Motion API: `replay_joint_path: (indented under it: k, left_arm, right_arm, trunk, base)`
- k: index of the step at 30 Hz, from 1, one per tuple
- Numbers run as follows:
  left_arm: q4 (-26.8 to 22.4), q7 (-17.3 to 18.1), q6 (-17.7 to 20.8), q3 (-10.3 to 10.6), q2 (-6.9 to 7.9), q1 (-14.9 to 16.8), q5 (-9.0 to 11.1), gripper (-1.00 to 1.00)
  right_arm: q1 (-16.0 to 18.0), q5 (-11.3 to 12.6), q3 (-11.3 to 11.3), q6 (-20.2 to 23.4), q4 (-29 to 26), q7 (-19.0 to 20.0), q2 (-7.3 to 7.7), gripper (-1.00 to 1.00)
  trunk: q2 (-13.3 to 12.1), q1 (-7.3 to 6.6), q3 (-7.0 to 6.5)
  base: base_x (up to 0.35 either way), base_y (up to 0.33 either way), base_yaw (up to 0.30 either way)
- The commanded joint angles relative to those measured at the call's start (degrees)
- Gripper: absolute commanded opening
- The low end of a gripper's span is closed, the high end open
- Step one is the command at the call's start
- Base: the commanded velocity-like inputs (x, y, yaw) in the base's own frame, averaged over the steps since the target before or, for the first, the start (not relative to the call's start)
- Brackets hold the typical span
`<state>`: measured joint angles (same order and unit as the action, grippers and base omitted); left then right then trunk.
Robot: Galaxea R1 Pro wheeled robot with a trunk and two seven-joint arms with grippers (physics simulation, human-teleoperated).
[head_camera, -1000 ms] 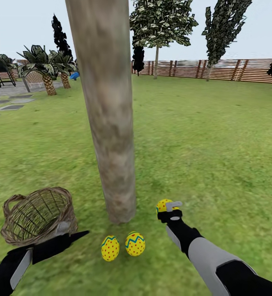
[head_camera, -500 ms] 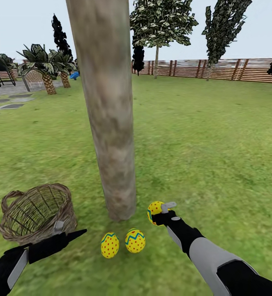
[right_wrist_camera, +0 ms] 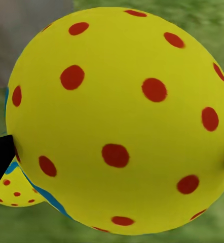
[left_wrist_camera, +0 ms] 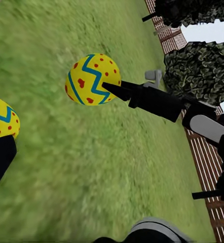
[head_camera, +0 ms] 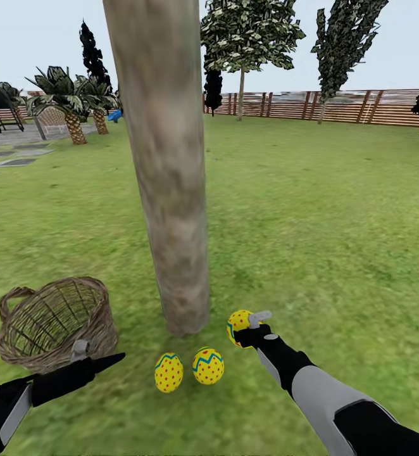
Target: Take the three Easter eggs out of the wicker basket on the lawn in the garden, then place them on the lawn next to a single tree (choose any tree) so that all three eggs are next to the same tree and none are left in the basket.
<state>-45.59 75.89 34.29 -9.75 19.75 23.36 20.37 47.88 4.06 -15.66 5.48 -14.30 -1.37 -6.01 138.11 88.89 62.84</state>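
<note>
Eggs: two lie on the lawn [head_camera: 311, 209] side by side, egg A [head_camera: 169, 372] and egg B [head_camera: 207, 365], just in front of the tree [head_camera: 171, 190] base. Third egg [head_camera: 238, 324] is clamped in the right gripper [head_camera: 247, 326], low beside the trunk's right side, just past egg B. Drop point looks to be straight down, no reach needed. Left gripper [head_camera: 92, 361] sits at the basket [head_camera: 54, 323] rim; jaw state unclear. Basket looks empty through the weave.
</note>
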Motion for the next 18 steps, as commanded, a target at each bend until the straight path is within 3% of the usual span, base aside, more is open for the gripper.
replay_joint_path:
  k: [1, 10, 15, 18]
  left_arm:
    - [0.0, 0.1, 0.6, 0.0, 0.18, 0.0, 0.2, 1.0]
    - [0.1, 0.1, 0.6, -0.1, 0.28, 0.0, 0.1, 1.0]
    - [0.1, 0.1, 0.6, -0.1, 0.28, 0.0, 0.1, 1.0]
    - [0.1, 0.1, 0.6, -1.5, 0.28, 0.0, 0.1, 1.0]
  right_arm:
    - [0.0, 0.4, -0.4, 0.3, -0.1, -0.1, 0.03, -1.0]
    - [0.0, 0.2, -0.4, 0.2, -0.1, -0.1, 0.03, -1.0]
    - [0.0, -0.3, -0.6, -2.6, -0.2, -0.2, -0.31, -1.0]
    - [0.0, -0.4, -0.6, -2.7, -0.3, -0.3, -0.16, -1.0]
  trunk:
    - [0.4, 0.21, 0.23]
    - [4.0, 2.19, 1.85]
    - [5.2, 2.84, 2.84]
    - [5.2, 2.92, 3.51]
  base:
    - [0.0, 0.0, 0.0]
    - [0.0, 0.0, 0.0]
    - [0.0, 0.0, 0.0]
    - [0.0, 0.0, 0.0]
